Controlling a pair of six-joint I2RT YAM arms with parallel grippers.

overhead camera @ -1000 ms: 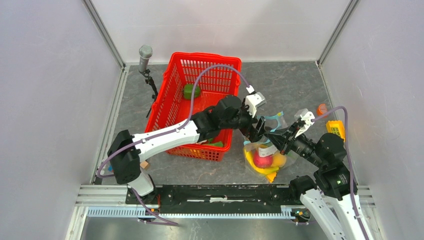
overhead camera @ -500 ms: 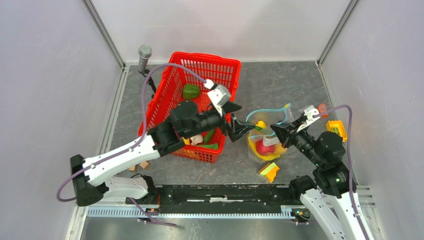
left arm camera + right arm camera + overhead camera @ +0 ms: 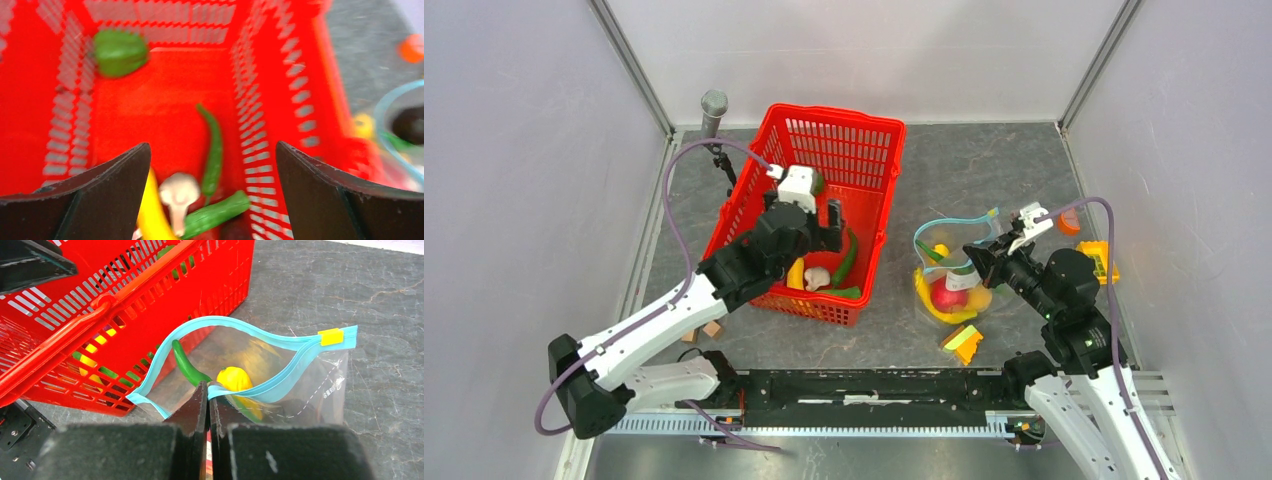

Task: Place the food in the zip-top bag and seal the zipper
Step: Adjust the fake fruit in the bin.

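The clear zip-top bag [image 3: 952, 262] stands on the table right of the basket, its light blue zipper [image 3: 280, 380] gaping wide. My right gripper [image 3: 207, 386] is shut on the near lip of that strip. Inside the bag are a red apple [image 3: 946, 296], a yellow piece [image 3: 235, 379] and a green pepper [image 3: 187, 367]. My left gripper [image 3: 212, 145] hangs open and empty over the red basket. Below it lie a white mushroom [image 3: 177, 192], a yellow banana [image 3: 150, 215], a thin green pepper [image 3: 215, 150] and a round green pepper [image 3: 120, 52].
The red lattice basket [image 3: 864, 135] fills the middle left. A microphone on a small tripod [image 3: 714, 105] stands at its far left corner. A yellow-green-orange block stack [image 3: 965, 343] lies in front of the bag. A small yellow crate [image 3: 1096, 255] sits at the right.
My left arm has pulled back from the bag's mouth to above the basket, and its jaws have opened wide. The bag, still held by the right gripper, has shifted only slightly.
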